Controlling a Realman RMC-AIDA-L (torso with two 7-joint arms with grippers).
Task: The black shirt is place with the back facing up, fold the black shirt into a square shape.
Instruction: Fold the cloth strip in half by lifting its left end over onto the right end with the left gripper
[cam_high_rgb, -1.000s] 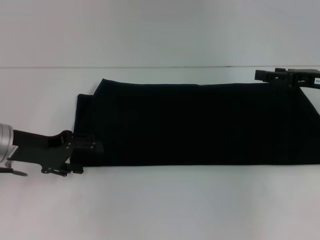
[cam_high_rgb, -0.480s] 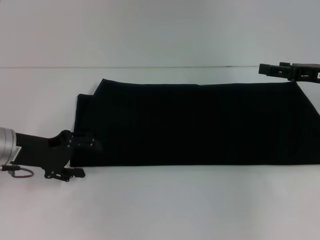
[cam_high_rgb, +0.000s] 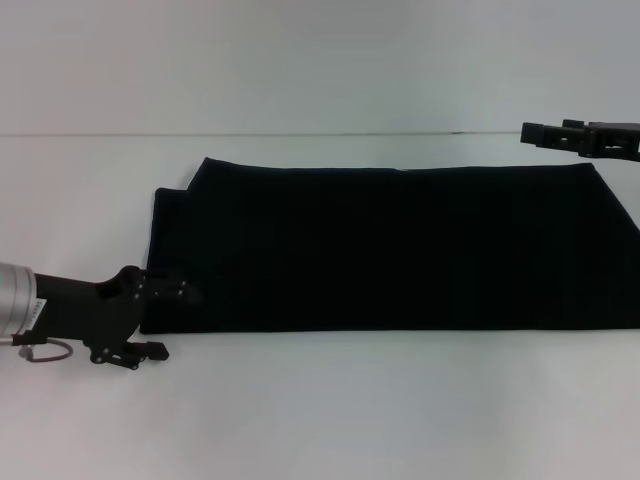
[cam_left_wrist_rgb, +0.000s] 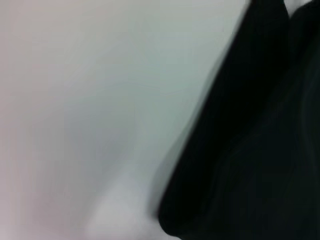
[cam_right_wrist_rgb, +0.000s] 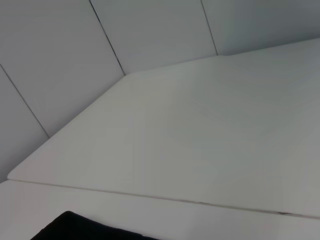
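Black shirt (cam_high_rgb: 390, 245) flat on table (cam_high_rgb: 320, 410), left hand (cam_high_rgb: 165, 320) at its near-left corner

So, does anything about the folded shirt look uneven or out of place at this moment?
Mostly tidy. The black shirt lies flat as a long band on the white table, but at its left end a lower layer sticks out past the upper one, so those edges do not line up. The left gripper is at that end's near corner.

1. The place looked like a robot test lab: a bare white desk (cam_high_rgb: 330, 420) filled the head view.
2. Plain pale wall panels (cam_right_wrist_rgb: 60, 60) with thin dark seams stood behind the desk.
3. Only a black shirt (cam_high_rgb: 400, 250) lay on the desk, flat.
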